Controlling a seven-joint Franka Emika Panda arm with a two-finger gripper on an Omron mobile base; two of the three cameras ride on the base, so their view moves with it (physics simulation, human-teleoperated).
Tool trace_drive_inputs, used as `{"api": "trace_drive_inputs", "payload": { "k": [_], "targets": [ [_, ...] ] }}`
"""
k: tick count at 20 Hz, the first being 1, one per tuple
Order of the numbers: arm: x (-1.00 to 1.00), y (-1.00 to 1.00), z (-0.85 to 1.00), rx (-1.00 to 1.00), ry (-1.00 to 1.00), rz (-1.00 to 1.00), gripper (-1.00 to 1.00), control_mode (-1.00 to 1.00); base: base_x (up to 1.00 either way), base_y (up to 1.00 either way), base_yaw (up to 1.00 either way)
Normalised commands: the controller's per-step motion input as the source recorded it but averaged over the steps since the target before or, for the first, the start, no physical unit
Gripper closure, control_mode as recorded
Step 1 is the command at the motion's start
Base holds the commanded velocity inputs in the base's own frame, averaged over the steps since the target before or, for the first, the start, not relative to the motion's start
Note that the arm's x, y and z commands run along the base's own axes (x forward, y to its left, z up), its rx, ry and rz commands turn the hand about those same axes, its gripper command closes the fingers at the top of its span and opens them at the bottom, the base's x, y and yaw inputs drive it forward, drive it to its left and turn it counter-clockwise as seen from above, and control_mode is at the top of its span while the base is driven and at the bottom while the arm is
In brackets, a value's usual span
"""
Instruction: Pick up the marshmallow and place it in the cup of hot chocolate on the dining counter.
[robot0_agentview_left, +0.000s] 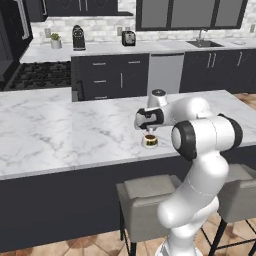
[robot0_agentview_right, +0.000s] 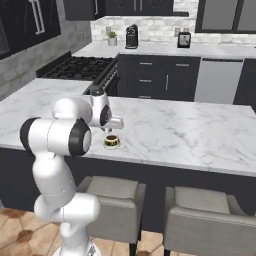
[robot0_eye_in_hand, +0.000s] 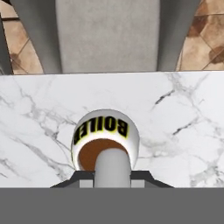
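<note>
The cup of hot chocolate (robot0_eye_in_hand: 106, 131) is a squat pale cup with black lettering and a brown surface. It stands near the front edge of the dining counter (robot0_agentview_left: 60, 130), as the left base view (robot0_agentview_left: 149, 142) and right base view (robot0_agentview_right: 111, 142) also show. My gripper (robot0_eye_in_hand: 113, 177) hangs just above the cup, shut on the marshmallow (robot0_eye_in_hand: 113, 166), a stubby white cylinder held over the cup's rim. Seen from the base, the gripper (robot0_agentview_left: 149, 131) points straight down over the cup.
Grey upholstered stools (robot0_agentview_left: 150, 200) (robot0_agentview_right: 210, 212) stand below the counter's front edge. My white arm (robot0_agentview_left: 205, 135) reaches over that edge. The back worktop carries a coffee machine (robot0_agentview_left: 78, 37), a toaster (robot0_agentview_left: 128, 38) and a sink (robot0_agentview_left: 204, 43); a stove (robot0_agentview_left: 37, 75) lies at the left.
</note>
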Motion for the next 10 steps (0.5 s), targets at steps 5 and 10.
{"api": "trace_drive_inputs", "payload": {
  "k": [5, 10],
  "targets": [
    [0.02, -0.07, -0.10, 0.00, 0.01, 0.00, 1.00, -1.00, 0.00, 0.00, 0.00],
    [0.00, -0.04, -0.16, 0.00, 0.03, 0.00, 1.00, -1.00, 0.00, 0.00, 0.00]
  ]
}}
